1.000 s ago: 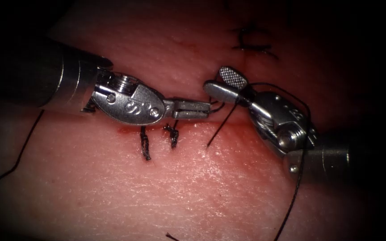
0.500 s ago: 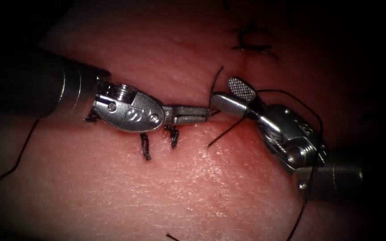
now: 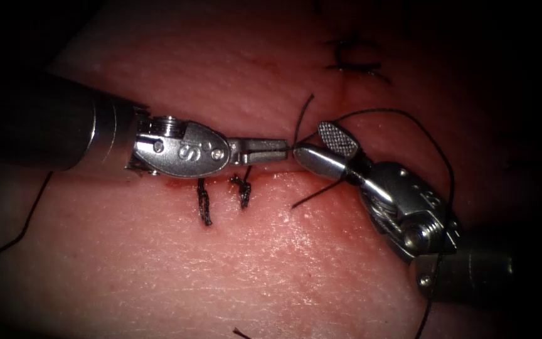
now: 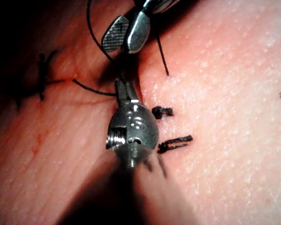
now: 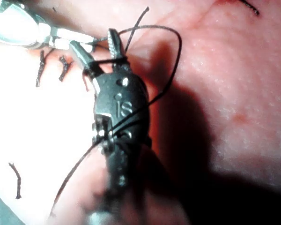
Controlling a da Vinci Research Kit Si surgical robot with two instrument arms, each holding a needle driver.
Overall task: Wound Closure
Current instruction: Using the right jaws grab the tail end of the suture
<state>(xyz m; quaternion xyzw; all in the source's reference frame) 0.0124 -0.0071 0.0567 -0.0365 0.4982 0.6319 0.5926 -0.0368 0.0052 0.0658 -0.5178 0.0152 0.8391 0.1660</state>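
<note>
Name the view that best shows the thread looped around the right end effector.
Endoscope view: the thread arcs around the open right end effector. Right wrist view shows it crossing that tool's body; left wrist view shows a short stretch.

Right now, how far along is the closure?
Done: two stitches with cut ends sit just below the left tool, and another lies further along the cut. In hand: the left tool is shut on the thread; the right tool is open with thread looped around it. Left: this knot is not tight.

The right arm's steel hand (image 3: 312, 143) is still close beside the left arm's, its thin black thread (image 3: 409, 119) loop widening around its wrist. A free thread end (image 3: 305, 113) has flicked upward beside the left arm's steel hand (image 3: 271, 149).
</note>
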